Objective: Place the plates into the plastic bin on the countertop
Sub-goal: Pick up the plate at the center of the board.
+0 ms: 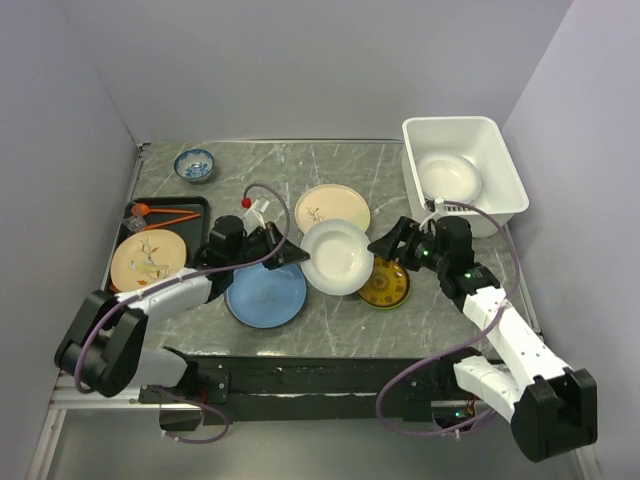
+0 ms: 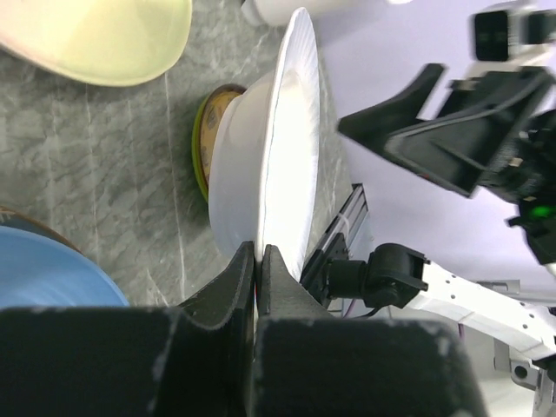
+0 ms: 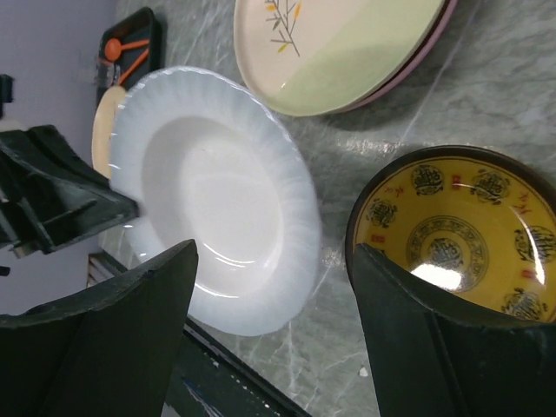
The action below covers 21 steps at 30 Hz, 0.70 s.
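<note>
Plastic bin (image 1: 492, 222) is stocked with a lone plate (image 1: 447, 177) — white plate (image 1: 337, 256) is pinched by left gripper (image 1: 297, 258), right gripper (image 1: 385, 243) is spread open — blue plate (image 1: 265, 293) and others are left.

white plate (image 1: 337, 256): we see it over the middle of the desk (image 1: 340, 328), left rim pinched in the left claw (image 1: 300, 258).
right claw (image 1: 385, 245): we see it spread open just beside that plate's right rim.
plastic bin (image 1: 450, 135): we see a second white plate (image 1: 447, 178) inside.
</note>
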Each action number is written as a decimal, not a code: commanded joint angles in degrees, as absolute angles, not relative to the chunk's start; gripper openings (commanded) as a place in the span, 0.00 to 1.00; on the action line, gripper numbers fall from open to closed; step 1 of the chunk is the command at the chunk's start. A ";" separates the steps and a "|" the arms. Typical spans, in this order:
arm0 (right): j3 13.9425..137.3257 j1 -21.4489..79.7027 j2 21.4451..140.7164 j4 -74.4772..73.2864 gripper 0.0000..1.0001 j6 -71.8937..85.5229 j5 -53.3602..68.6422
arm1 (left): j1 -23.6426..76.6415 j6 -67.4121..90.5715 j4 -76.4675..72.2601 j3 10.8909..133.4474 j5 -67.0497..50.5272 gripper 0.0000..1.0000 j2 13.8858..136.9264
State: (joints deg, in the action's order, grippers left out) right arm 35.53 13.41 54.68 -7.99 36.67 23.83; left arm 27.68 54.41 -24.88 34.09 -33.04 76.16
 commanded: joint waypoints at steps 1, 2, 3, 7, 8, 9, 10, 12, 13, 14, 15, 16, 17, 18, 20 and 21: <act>35.16 14.24 56.33 -0.18 0.79 37.35 27.50 | 26.02 55.90 -30.67 34.02 -35.60 0.01 69.44; 35.16 14.41 56.95 -0.18 0.79 37.35 27.94 | 25.84 55.81 -30.41 33.84 -35.77 0.01 68.56; 34.98 14.33 57.21 -0.18 0.79 37.27 28.38 | 25.67 55.90 -30.58 33.66 -35.86 0.01 68.21; 34.28 14.33 55.73 -0.26 0.79 36.30 26.81 | 25.58 56.34 -32.16 32.70 -36.47 0.01 68.03; 34.10 14.41 54.85 -0.18 0.79 36.30 26.81 | 25.58 56.60 -32.86 32.52 -36.74 0.01 68.38; 34.01 14.33 54.58 -0.18 0.79 36.30 27.07 | 25.58 57.04 -33.57 32.26 -37.26 0.01 68.64; 34.01 14.41 54.58 -0.18 0.80 36.21 27.42 | 25.58 57.13 -35.31 32.08 -37.79 0.01 68.90; 33.40 14.24 55.02 1.74 0.80 36.65 29.00 | 25.58 58.00 -37.52 31.73 -39.36 0.01 70.05; 33.05 14.24 55.28 2.28 0.80 36.91 29.44 | 25.58 58.44 -39.97 31.55 -39.90 0.01 70.31; 32.26 14.24 55.46 2.72 0.80 37.44 29.97 | 25.58 58.97 -41.38 31.38 -40.51 0.01 71.01; 31.73 14.15 55.46 3.94 0.80 37.88 30.93 | 25.58 59.84 -42.53 31.20 -41.30 0.01 71.45; 31.29 14.24 55.28 4.56 0.80 38.32 31.29 | 25.58 60.29 -43.58 31.11 -41.92 0.01 71.80; 30.24 14.24 55.11 5.01 0.80 39.02 31.55 | 25.58 60.64 -45.94 31.03 -42.45 0.01 72.68; 29.63 14.15 54.93 6.40 0.80 39.46 32.16 | 25.58 61.43 -46.92 31.20 -42.97 0.01 73.38; 27.70 14.06 53.97 8.08 0.80 41.04 33.04 | 25.58 62.22 -50.08 31.20 -44.03 0.01 75.31; 27.16 13.98 53.70 9.30 0.80 41.39 34.00 | 25.58 63.36 -51.58 31.03 -44.38 0.01 76.02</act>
State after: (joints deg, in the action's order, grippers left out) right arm 29.67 14.00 55.88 2.46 38.89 30.33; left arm 25.67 58.78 -35.92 30.22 -39.55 74.54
